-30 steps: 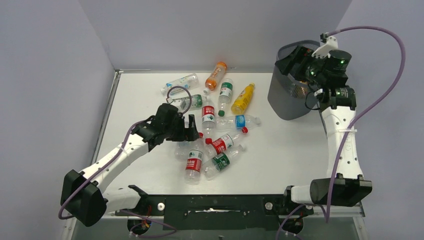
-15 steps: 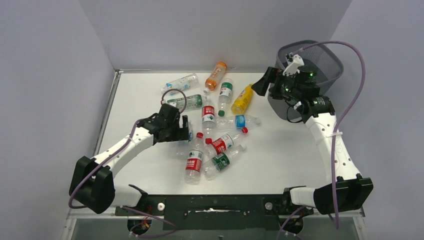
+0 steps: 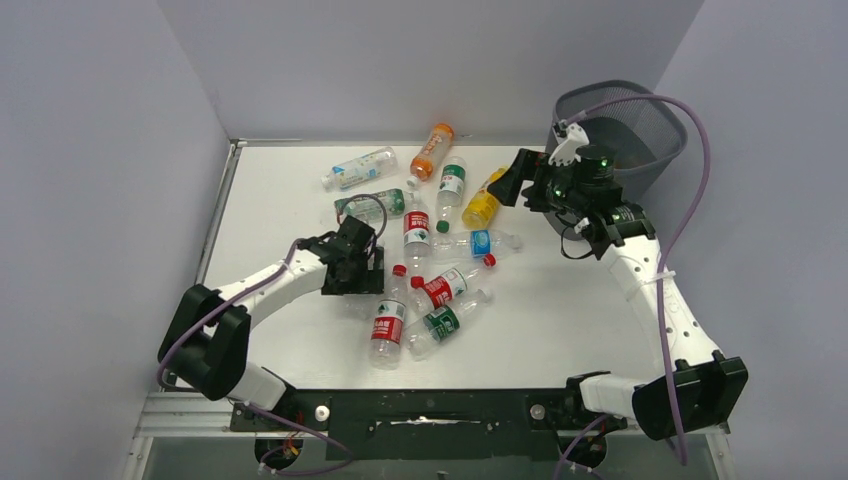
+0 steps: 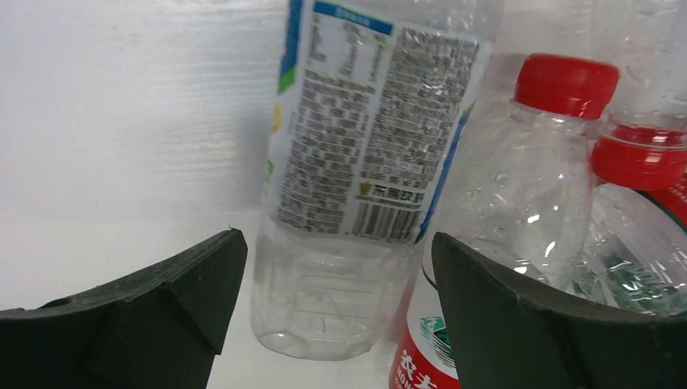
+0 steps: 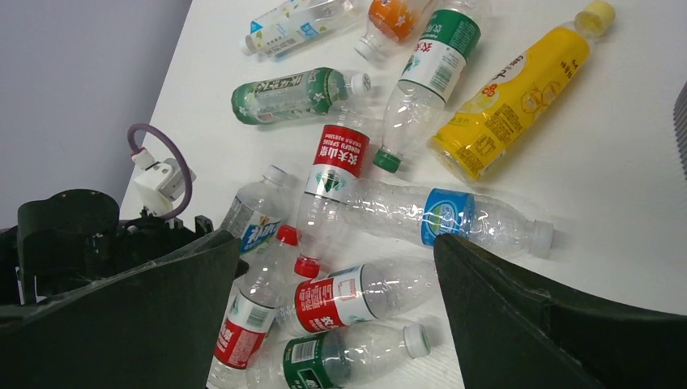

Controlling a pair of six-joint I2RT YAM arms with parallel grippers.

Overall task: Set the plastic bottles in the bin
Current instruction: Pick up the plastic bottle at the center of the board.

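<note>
Bottles (image 3: 417, 235) lie scattered mid-frame in the top view, apart from the wire-mesh bin (image 3: 660, 130) at upper right. The left gripper (image 4: 336, 255) straddles a clear bottle with a white-and-blue label (image 4: 364, 121), fingers wide apart, apparently to grasp it; the right gripper (image 5: 338, 243), wide open and empty, faces the pile.

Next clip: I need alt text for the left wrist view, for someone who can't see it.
The left pincer is open, with one dark finger on either side of the base end of a clear plastic bottle that has a white printed label and lies on the white table. Two red-capped bottles lie close beside it on the right.
</note>
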